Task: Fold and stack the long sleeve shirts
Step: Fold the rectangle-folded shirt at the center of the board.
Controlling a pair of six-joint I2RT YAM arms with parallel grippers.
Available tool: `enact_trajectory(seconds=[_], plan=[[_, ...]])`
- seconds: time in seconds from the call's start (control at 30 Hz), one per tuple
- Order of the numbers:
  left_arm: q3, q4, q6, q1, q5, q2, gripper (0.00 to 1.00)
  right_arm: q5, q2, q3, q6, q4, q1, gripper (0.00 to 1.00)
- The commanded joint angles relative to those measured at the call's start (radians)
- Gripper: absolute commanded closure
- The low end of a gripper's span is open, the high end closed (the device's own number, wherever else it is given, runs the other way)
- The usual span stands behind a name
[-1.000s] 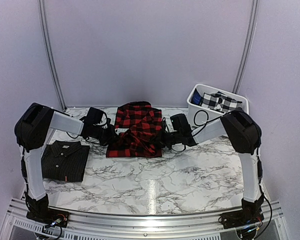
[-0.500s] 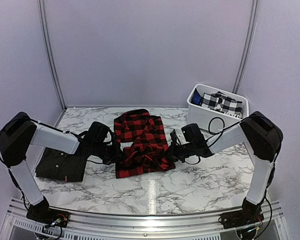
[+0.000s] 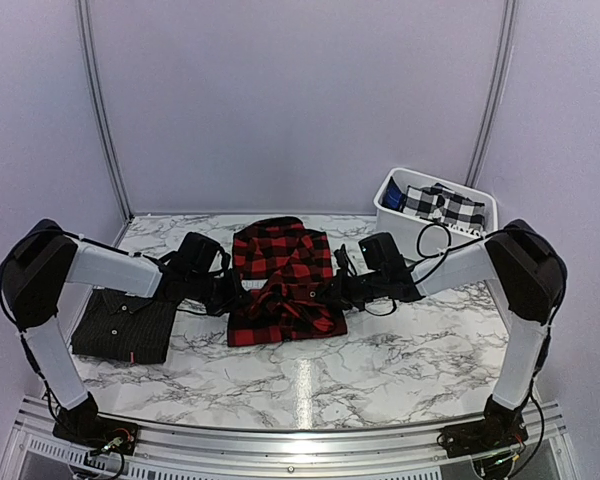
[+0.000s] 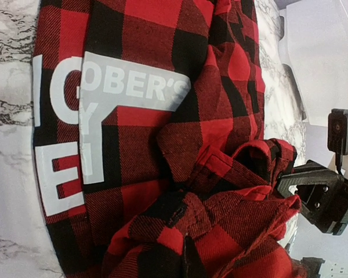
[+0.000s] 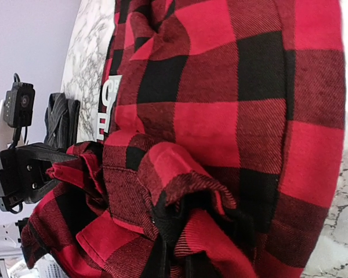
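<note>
The red-and-black flannel shirt [image 3: 283, 283] lies bunched in a partly folded heap at the middle of the table. My left gripper [image 3: 227, 294] is shut on its left edge and my right gripper [image 3: 342, 291] is shut on its right edge, each holding gathered cloth. In the left wrist view the flannel [image 4: 162, 145] fills the frame, with white printed lettering [image 4: 93, 104]. In the right wrist view folds of flannel [image 5: 220, 133] cover the fingers. The black pinstriped shirt [image 3: 120, 324] lies folded at the left, with a small red tag [image 3: 131, 357].
A white bin [image 3: 435, 217] holding black-and-white checked cloth stands at the back right. The marble table [image 3: 380, 360] shows in front of the flannel. The metal rail [image 3: 300, 440] runs along the near edge.
Both grippers have carried the flannel's edges back and slightly inward from their nearer position half a second ago. The shirt heap has shifted back.
</note>
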Motion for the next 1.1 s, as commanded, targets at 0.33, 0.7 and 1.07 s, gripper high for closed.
enact_trajectory(seconds=[0.33, 0.7, 1.07], plan=[[0.092, -0.152, 0.162, 0.092, -0.015, -0.056, 0.31, 0.118, -0.145, -0.002, -0.081, -0.108, -0.021, 0.54], [0.048, -0.217, 0.231, 0.103, 0.019, -0.131, 0.28, 0.394, -0.271, -0.044, -0.378, -0.287, 0.131, 0.43], [-0.071, -0.271, 0.287, 0.101, 0.034, -0.249, 0.32, 0.582, -0.286, -0.165, -0.457, -0.255, 0.277, 0.43]])
